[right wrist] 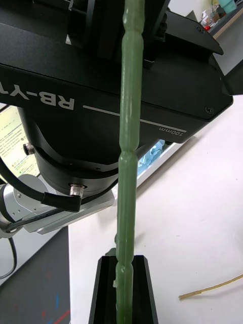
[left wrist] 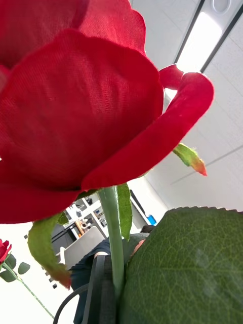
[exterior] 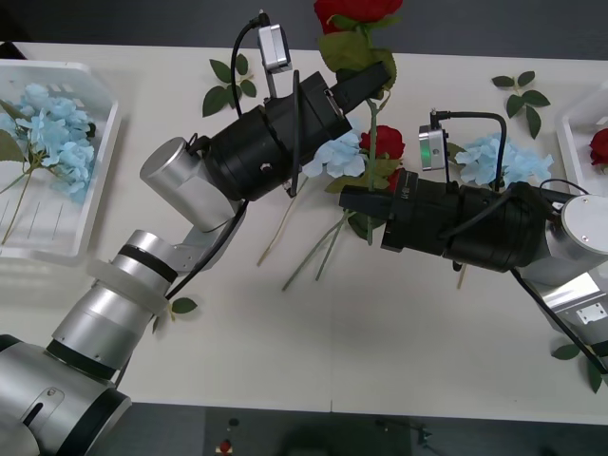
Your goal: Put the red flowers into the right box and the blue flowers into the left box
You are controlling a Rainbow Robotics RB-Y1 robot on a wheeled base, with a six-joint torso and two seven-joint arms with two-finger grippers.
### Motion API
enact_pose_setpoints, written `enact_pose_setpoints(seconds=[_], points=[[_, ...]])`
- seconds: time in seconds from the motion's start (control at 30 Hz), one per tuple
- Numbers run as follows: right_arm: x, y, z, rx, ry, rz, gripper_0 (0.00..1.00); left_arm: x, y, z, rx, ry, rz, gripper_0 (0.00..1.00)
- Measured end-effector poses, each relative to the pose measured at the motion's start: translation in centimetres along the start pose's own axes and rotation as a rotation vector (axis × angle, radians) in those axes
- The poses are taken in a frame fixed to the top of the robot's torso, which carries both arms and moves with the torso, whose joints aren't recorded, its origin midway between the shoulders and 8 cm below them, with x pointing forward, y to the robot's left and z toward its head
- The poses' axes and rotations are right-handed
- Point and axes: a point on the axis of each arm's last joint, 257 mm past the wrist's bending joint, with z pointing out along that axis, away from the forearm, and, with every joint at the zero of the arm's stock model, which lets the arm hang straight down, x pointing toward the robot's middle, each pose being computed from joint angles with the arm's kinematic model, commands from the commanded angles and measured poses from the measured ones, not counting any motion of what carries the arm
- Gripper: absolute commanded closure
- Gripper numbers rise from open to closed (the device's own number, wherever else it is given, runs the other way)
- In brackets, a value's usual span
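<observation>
I have the left gripper [exterior: 378,78] raised over the middle of the table, its black fingers closed on the thin green stem of an artificial red rose [exterior: 353,11] just under the big green leaves; from the left wrist the deep-red head [left wrist: 76,101] towers right above the fingers, with a ribbed green leaf [left wrist: 187,268] beside the stem. The same stem runs down to my right gripper [exterior: 353,201], which sits lower and just in front; in the right wrist view the knobbly green stem [right wrist: 127,152] lies along one black finger [right wrist: 124,288], and that pair is closed on it.

Around the two grippers, on the cream table [exterior: 380,332], lie a pale sky-blue hydrangea cluster [exterior: 337,155], a second red rose [exterior: 382,142] and several long thin stems crossing each other. A further blue cluster [exterior: 499,157] lies near the right arm, and loose green leaf sprigs [exterior: 231,84] rest toward the far edge.

The white plastic left box [exterior: 90,142] at the left holds blue hydrangea heads [exterior: 52,133]. At the right edge, the white right box [exterior: 575,128] has a red bloom [exterior: 598,145] in it.

Behind, the left wrist view catches a pale ceiling with a long light strip [left wrist: 200,38]
</observation>
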Motion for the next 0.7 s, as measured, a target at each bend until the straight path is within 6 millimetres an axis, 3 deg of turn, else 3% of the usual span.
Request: enact_pose_setpoints(seconds=[0.07, 0.17, 0.3, 0.47, 0.7], points=[[0.0, 0.0, 0.0, 0.000, 0.000, 0.000, 1.00, 0.0, 0.0, 0.0, -0.001, 0.000, 0.000, 0.59], [0.0, 0.0, 0.0, 0.000, 0.000, 0.000, 1.00, -0.1, 0.2, 0.0, -0.007, -0.004, 0.000, 0.44], [0.0, 0.0, 0.0, 0.000, 0.000, 0.000, 1.00, -0.2, 0.2, 0.0, -0.010, -0.005, 0.000, 0.39], [0.0, 0.0, 0.0, 0.000, 0.000, 0.000, 1.00, -0.7, 0.0, -1.2, 0.003, 0.013, 0.010, 0.25], [0.0, 0.0, 0.0, 0.001, 0.000, 0.000, 1.00, -1.9, -1.3, -6.6, 0.051, 0.083, 0.025, 0.20]])
